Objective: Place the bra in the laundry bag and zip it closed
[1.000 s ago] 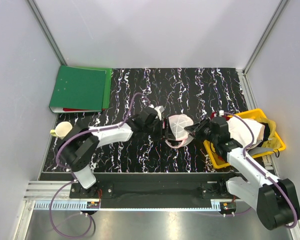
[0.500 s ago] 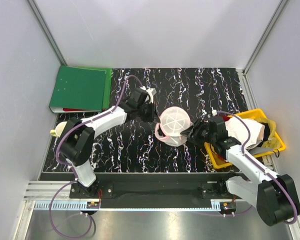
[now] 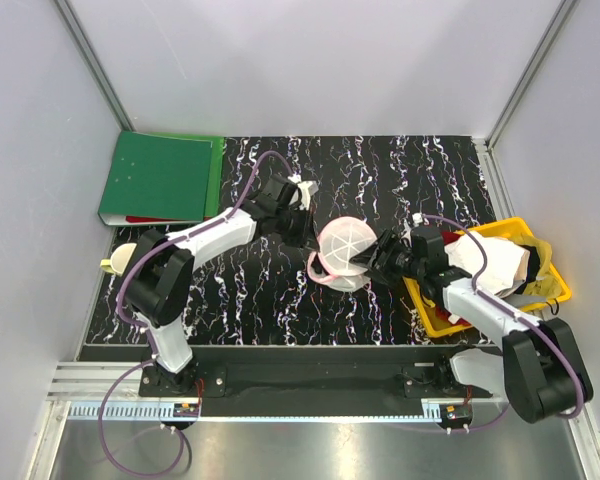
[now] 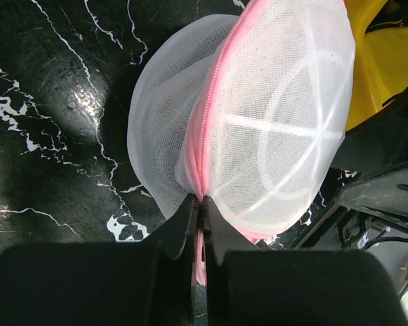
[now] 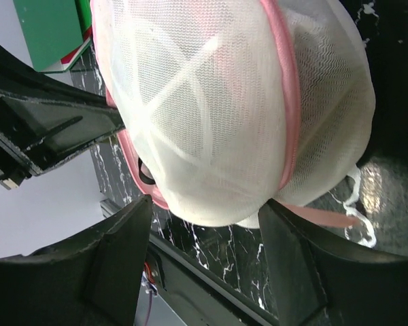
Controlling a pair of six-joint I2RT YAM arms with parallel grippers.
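Observation:
The laundry bag (image 3: 345, 250) is a white mesh drum with pink rims, lying mid-table with a spoked round end facing up. My left gripper (image 3: 307, 237) is at its left side; in the left wrist view the gripper (image 4: 200, 202) is shut on the bag's pink zipper rim (image 4: 205, 129). My right gripper (image 3: 379, 258) is at the bag's right side. In the right wrist view the gripper (image 5: 205, 204) is open, and the bag's (image 5: 211, 102) end lies between its fingers (image 5: 126, 238). The black bra is not in view, but a small dark shape shows at the bag's edge in the right wrist view.
A yellow plastic basket (image 3: 432, 318) with white clothes (image 3: 490, 262) stands at the right, close behind the right gripper. A green folder (image 3: 160, 178) lies at the back left. A small cream round object (image 3: 126, 258) sits at the table's left edge.
The bag has shifted slightly left with its spoked end still facing up. My left gripper swung back and left and closed on the rim. My right gripper moved left to the bag.

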